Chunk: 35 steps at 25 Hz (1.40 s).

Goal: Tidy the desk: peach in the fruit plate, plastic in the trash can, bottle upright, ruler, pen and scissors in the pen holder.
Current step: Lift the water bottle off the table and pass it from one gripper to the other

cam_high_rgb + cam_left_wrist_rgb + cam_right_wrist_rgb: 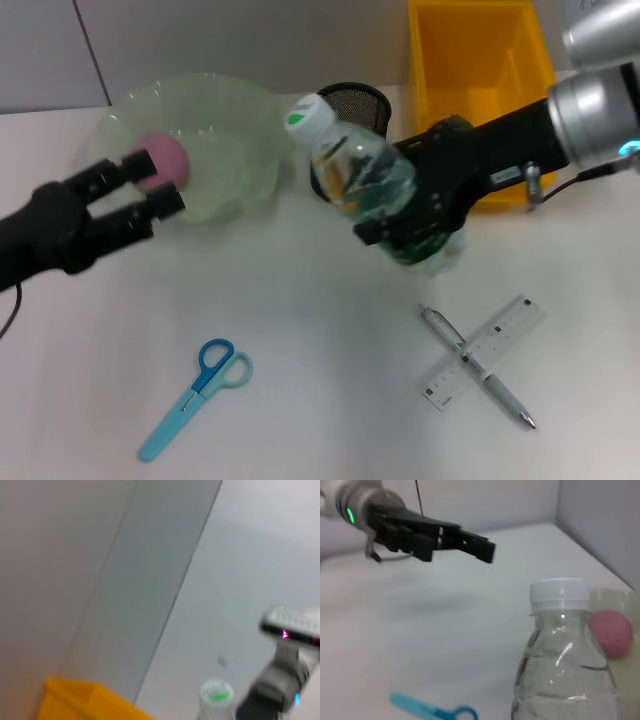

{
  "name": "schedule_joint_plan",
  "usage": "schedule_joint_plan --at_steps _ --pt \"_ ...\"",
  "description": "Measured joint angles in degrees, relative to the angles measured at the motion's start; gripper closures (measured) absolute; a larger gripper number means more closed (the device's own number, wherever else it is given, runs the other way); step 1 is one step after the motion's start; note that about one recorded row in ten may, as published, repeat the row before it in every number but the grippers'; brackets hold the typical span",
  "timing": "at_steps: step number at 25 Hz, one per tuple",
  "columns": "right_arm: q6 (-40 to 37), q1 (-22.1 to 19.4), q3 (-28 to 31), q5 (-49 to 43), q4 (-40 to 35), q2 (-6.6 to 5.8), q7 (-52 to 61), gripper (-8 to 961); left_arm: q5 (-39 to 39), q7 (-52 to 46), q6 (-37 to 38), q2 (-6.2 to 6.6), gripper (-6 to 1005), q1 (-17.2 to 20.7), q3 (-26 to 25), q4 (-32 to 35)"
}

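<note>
My right gripper [400, 225] is shut on the clear water bottle [358, 172], holding it tilted above the table, white cap [216, 695] toward the back left. The bottle [565, 650] shows at the lower right of the right wrist view. The pink peach [160, 157] lies in the pale green fruit plate [235, 120]. My left gripper [150, 185] hovers open at the plate's front left edge, empty, just in front of the peach. Blue scissors [195, 395] lie at the front left. The clear ruler [485, 350] lies across the pen [500, 392] at the front right. Plastic shows.
The black mesh pen holder [362, 100] stands right behind the held bottle. A yellow bin [480, 80] stands at the back right, behind my right arm. Bare table lies between the scissors and the ruler.
</note>
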Motion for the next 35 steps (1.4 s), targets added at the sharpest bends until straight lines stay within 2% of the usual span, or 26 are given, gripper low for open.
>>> schedule_joint_plan --at_steps 3,4,12,35 --pt "0.92 -0.29 -0.14 3.32 3.28 0.30 -2.02 220 -2.03 0.01 0.02 -0.02 288 -0.11 -0.02 -1.16" --pt "1.83 -0.35 -0.46 7.36 7.34 0.37 -4.69 219 -2.51 0.04 0.02 -0.05 289 -0.22 -0.02 -1.67" --pt "3.65 1.36 -0.88 13.20 19.02 0.57 -11.73 215 -2.96 5.02 0.11 -0.35 293 -3.16 0.46 -7.84" --pt "4.52 2.73 -2.82 15.75 27.74 0.67 -15.96 203 -2.97 15.03 -0.75 -0.89 304 -5.36 2.02 -15.62"
